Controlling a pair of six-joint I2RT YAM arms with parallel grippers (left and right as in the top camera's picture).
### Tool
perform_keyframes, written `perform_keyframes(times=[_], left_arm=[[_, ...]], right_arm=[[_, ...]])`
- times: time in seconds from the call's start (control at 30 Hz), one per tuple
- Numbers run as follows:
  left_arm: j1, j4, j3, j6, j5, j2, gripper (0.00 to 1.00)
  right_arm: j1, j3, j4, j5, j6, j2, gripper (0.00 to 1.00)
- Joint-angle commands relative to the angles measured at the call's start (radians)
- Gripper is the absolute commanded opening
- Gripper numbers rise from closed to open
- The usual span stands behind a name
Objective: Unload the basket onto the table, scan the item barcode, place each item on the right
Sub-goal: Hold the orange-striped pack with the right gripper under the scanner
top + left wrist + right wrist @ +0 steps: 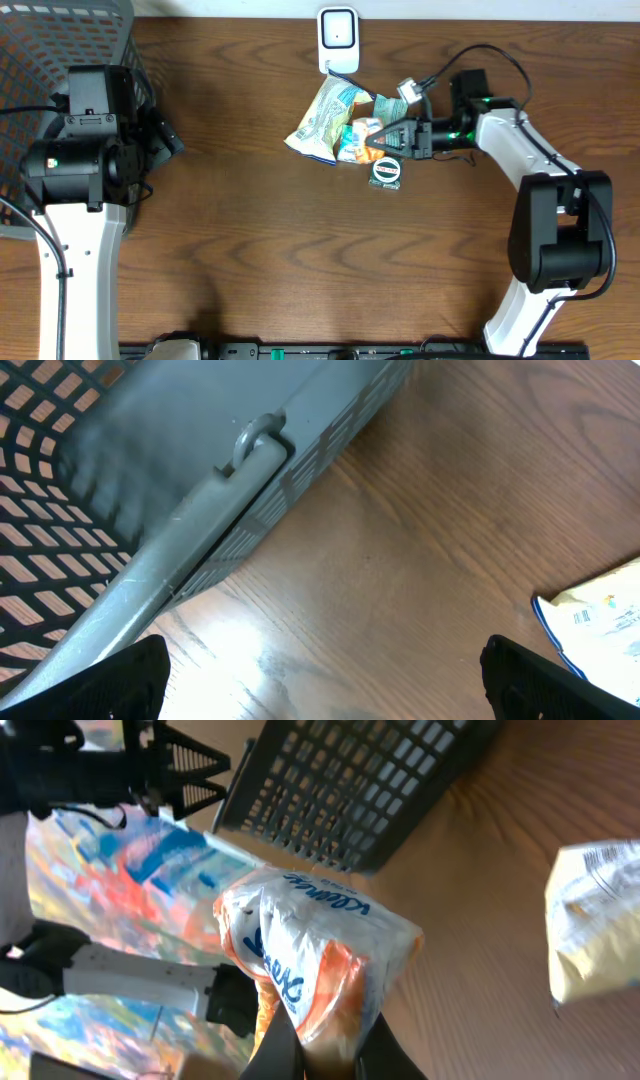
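Basket [50, 60] is set at the table's left edge, presumably for scanned goods. The left gripper [320, 665] is parked beside it, jaws wide apart, nothing held. Scanner [338, 38] is stood at the far edge, facing the pile. Tissue pack [320, 960] is held near it, likely so the barcode can be shown. The right gripper [328, 1045] is clamped on the pack's end.

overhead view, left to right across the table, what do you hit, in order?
basket → left gripper → snack bag → tissue pack → small box → right arm. Scanner left out: it sits straight beyond the snack bag, in the same column.
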Motion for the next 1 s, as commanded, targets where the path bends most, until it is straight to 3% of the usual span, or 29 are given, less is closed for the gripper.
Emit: perform_keyframes(times=[0.0, 0.2, 0.97], left_arm=[[0.008, -0.002, -0.004, -0.016, -0.013, 0.004, 0.98], [0.008, -0.002, -0.003, -0.016, -0.013, 0.004, 0.98], [0.008, -0.002, -0.004, -0.016, -0.013, 0.004, 0.98]], right_arm=[[0.023, 0.009, 0.074, -0.039, 0.119, -0.016, 0.01], [0.058, 0.009, 0.167, -0.038, 0.219, -0.016, 0.01], [0.121, 0.008, 0.161, 0.044, 0.219, -0.016, 0.01]])
